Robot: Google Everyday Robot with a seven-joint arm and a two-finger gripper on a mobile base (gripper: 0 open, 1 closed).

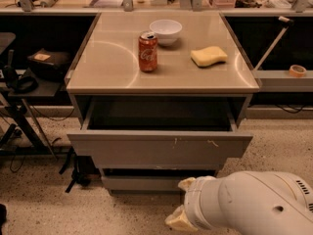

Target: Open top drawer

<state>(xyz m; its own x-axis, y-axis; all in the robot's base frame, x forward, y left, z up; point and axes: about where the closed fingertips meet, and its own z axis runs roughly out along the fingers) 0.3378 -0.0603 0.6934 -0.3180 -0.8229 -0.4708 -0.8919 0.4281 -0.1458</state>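
Note:
The top drawer (pixel 159 148) is pulled out of the grey cabinet, and its wide flat front carries small white scuffs right of centre. Its dark inside (pixel 159 114) looks empty from here. A narrower lower drawer front (pixel 142 181) shows beneath it. My white arm (pixel 249 204) is in the camera view, at the bottom right, below and in front of the drawer and not touching it. A cream-coloured gripper (pixel 183 214) ends its left side. My gripper is open.
On the cabinet top (pixel 107 67) stand a red cola can (pixel 147 52), a white bowl (pixel 166 31) and a yellow sponge (pixel 209 56). A dark stand with cables (pixel 24 92) is at the left. A low shelf with a tape roll (pixel 296 70) is at the right.

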